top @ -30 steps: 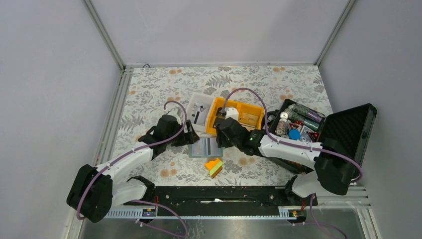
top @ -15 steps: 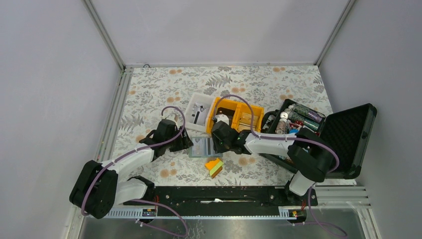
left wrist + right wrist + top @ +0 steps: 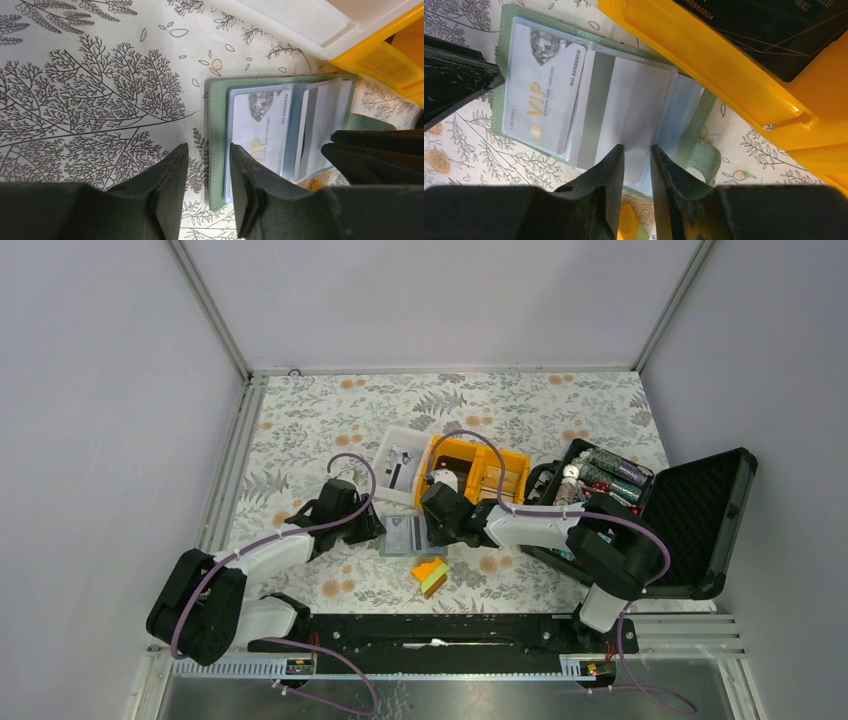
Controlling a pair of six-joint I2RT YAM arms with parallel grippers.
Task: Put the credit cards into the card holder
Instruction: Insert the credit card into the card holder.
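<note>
The card holder (image 3: 405, 537) (image 3: 217, 125) (image 3: 698, 127) lies open and flat on the floral table. A pale VIP card (image 3: 257, 125) (image 3: 541, 85) sits in its left pocket. A white card with a grey stripe (image 3: 624, 115) (image 3: 320, 120) lies partly in the middle clear pocket. My left gripper (image 3: 372, 523) (image 3: 208, 147) stands open, its fingers straddling the holder's green left edge. My right gripper (image 3: 432, 525) (image 3: 637, 147) hangs over the striped card's near edge with a narrow gap between its fingers. A black card (image 3: 749, 30) and a tan card (image 3: 500, 478) lie in the yellow bin (image 3: 448, 453).
A white tray (image 3: 398, 465) stands left of the yellow bin. An orange-yellow-green wedge block (image 3: 431, 576) lies just in front of the holder. At the right is an open black case (image 3: 700, 510) with poker chips (image 3: 590, 485).
Both grippers have come in to the holder, left from the left and right from the right. Both pairs of jaws have narrowed.
</note>
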